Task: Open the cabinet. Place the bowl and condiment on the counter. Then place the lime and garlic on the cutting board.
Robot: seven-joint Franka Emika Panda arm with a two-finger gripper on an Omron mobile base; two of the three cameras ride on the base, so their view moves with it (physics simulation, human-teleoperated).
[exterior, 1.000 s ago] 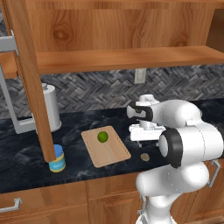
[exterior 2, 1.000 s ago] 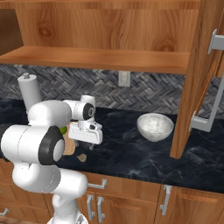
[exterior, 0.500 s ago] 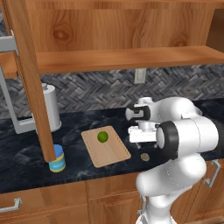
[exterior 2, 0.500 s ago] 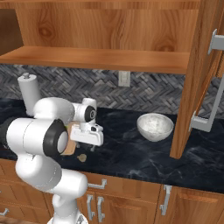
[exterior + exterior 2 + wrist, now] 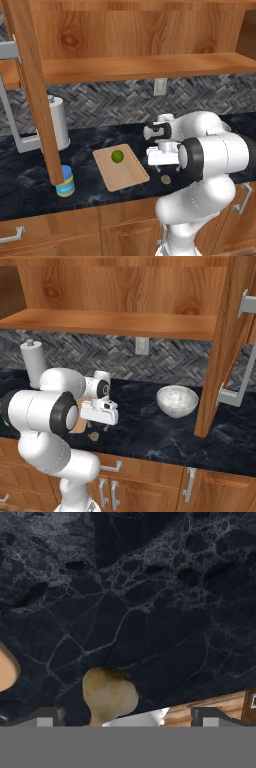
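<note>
The garlic (image 5: 109,694) lies on the dark counter (image 5: 150,612), low between my open gripper's (image 5: 129,718) widely spread tips. From the base, the gripper (image 5: 161,168) hangs just above the garlic (image 5: 166,178), right of the cutting board (image 5: 127,172). The lime (image 5: 117,156) rests on the board. The condiment (image 5: 65,181) stands on the counter by the open cabinet door (image 5: 30,75). The bowl (image 5: 177,401) sits on the counter (image 5: 150,431), right of the gripper (image 5: 101,428) and the garlic (image 5: 93,435).
A white paper-towel roll (image 5: 59,122) stands at the back left. The cabinet's other open door (image 5: 220,356) hangs down toward the counter just right of the bowl. A board corner (image 5: 6,667) shows left of the garlic. The counter's front edge lies close beneath the hand.
The arm's elbow has swung a little and the hand has eased slightly lower over the garlic. The lime, jar, bowl and garlic have stayed put.
</note>
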